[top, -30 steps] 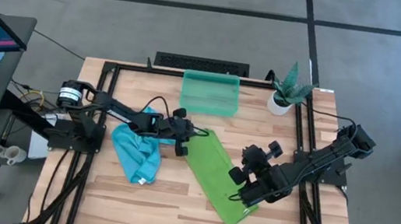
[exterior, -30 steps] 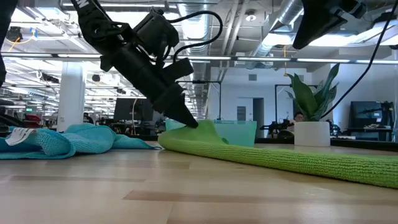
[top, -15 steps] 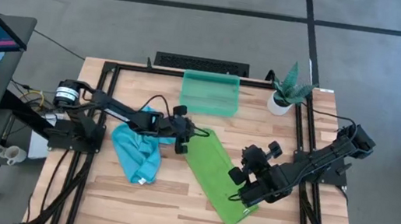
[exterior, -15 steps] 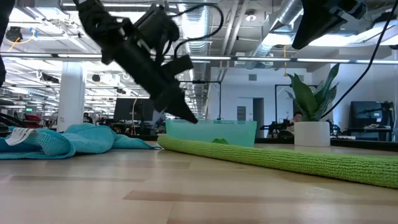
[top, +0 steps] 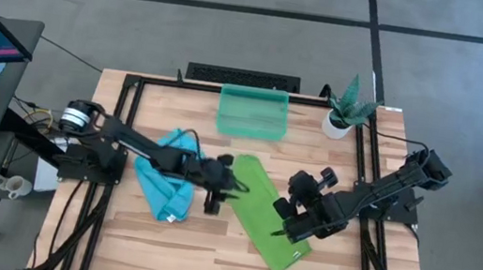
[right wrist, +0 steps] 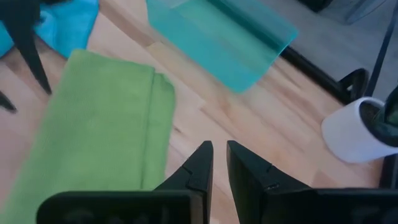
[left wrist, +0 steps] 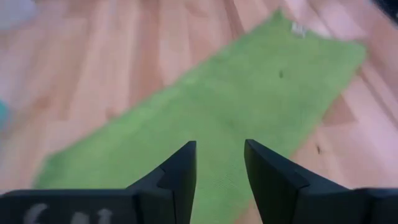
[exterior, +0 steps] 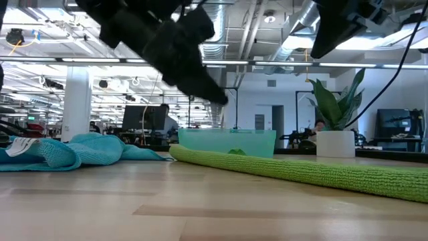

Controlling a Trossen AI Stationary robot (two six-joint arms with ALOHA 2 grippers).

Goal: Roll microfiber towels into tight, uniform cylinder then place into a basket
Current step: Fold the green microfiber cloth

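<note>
Green towel (top: 266,212): lies flat as a long folded strip, slanting across the middle of the desk (top: 161,237); unrolled.
Blue towel (top: 166,179): crumpled heap on the desk, left of the green towel and apart from it; small white tag (top: 171,218) at its near corner, print too small to read.
Basket (top: 252,113): at the desk's far edge, centre; nothing in it that can be seen.
Left hand (top: 225,187): raised above the green towel's left edge, fingers (left wrist: 180,171) parted, grasping nothing; green cloth shows through the gap in the left wrist view.
Right hand (top: 280,221): hangs over the green towel's right side, fingers (right wrist: 198,165) nearly together with a thin gap, nothing between them.
Plant pot (top: 337,123): white, at the far right corner of the desk, right of the basket.
Writing: no brand or label can be read anywhere.
</note>
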